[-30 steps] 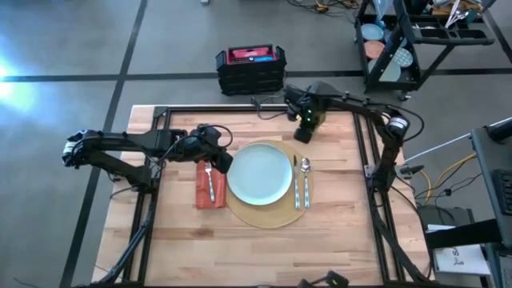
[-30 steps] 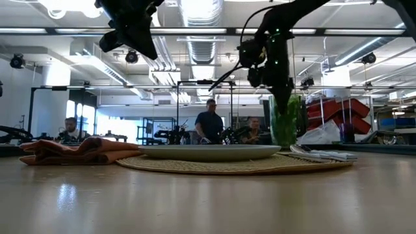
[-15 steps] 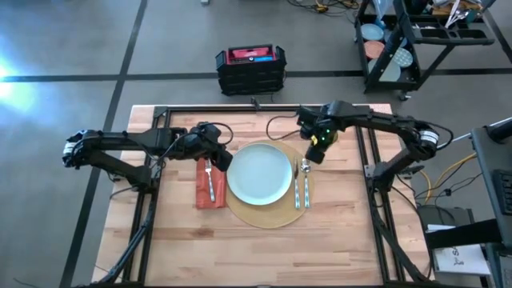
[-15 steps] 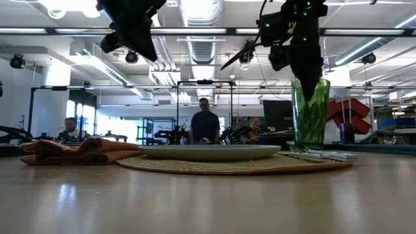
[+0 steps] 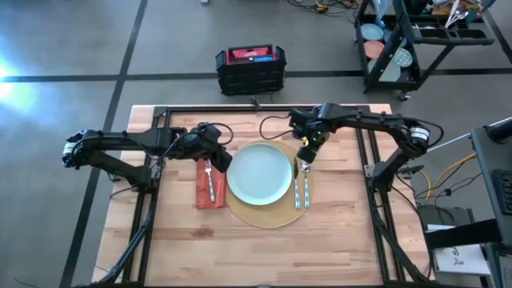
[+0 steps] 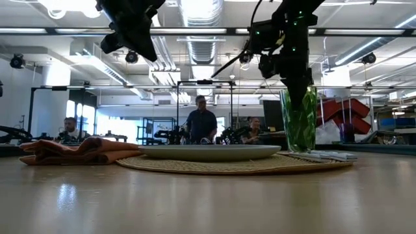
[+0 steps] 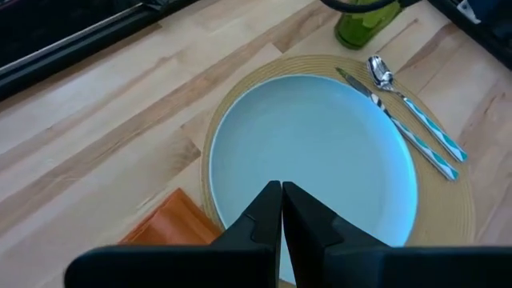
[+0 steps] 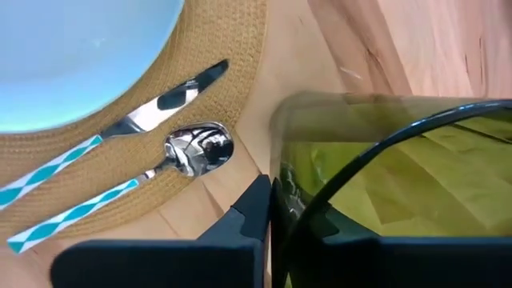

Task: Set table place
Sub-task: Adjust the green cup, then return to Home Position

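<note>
The table (image 5: 264,244) is bare wood at the near side. In the middle lies the round mat (image 5: 272,218) with the pale blue plate (image 5: 259,173) on top of it. On the plate's left side, off the mat, the orange napkin (image 5: 202,192) lies on the wood, and the fork (image 5: 210,181) lies on the napkin. On the plate's right side, the knife (image 5: 296,189) and the spoon (image 5: 306,181) lie side by side on the mat, the knife nearer the plate.

The left pincer (image 5: 226,161) hangs above the spot where the napkin and the plate meet. Its fingers are pressed together and hold nothing.

A little farther back, the right pincer (image 5: 306,152) grips the green cup (image 6: 299,119) by its rim. One finger is inside the cup and one is outside. The cup stands upright just past the far tip of the spoon, at the far right edge of the mat.

Behind the table, a black crate (image 5: 250,70) sits on the floor. People (image 6: 201,125) stand far back in the room.
</note>
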